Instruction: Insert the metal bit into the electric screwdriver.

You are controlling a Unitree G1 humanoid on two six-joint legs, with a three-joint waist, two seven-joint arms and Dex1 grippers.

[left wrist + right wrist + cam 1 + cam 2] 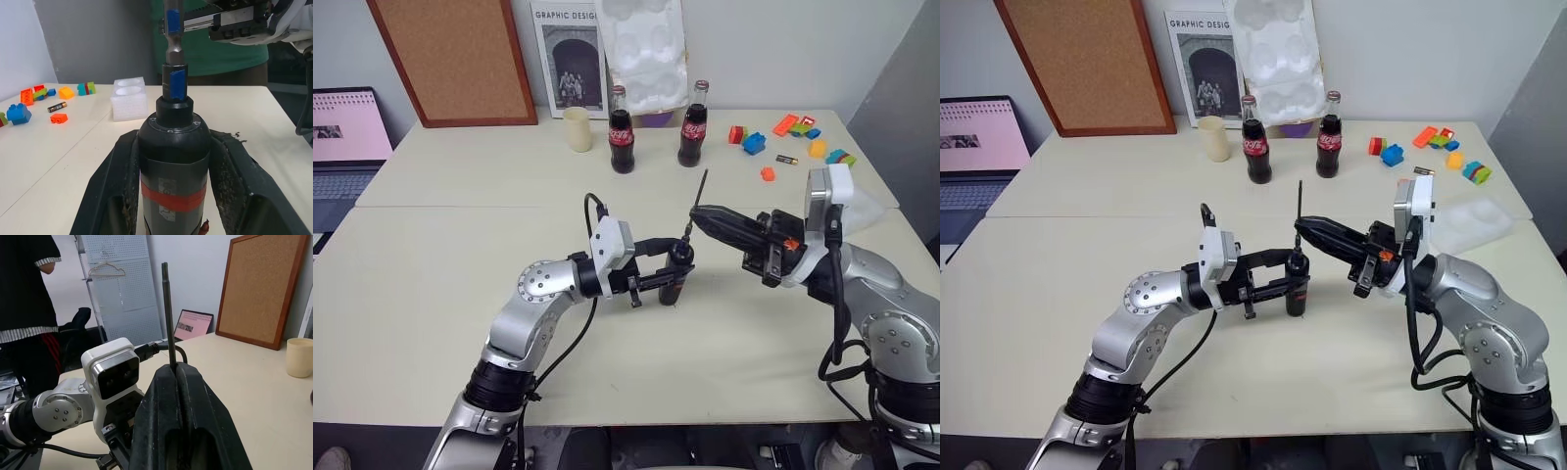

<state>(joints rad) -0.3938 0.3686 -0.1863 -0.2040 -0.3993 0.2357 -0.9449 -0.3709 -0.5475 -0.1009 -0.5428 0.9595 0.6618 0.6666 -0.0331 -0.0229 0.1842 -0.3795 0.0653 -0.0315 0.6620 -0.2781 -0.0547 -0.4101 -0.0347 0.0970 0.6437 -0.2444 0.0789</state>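
Both grippers are clamped: left gripper (658,282) holds the screwdriver (677,272) upright above mid-tabletop; right gripper (697,214) pinches the bit (698,202). Its lower end meets the chuck; full seating appears outstanding.

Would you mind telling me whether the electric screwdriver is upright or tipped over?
Upright: the left gripper holds the electric screwdriver vertical, chuck upward.
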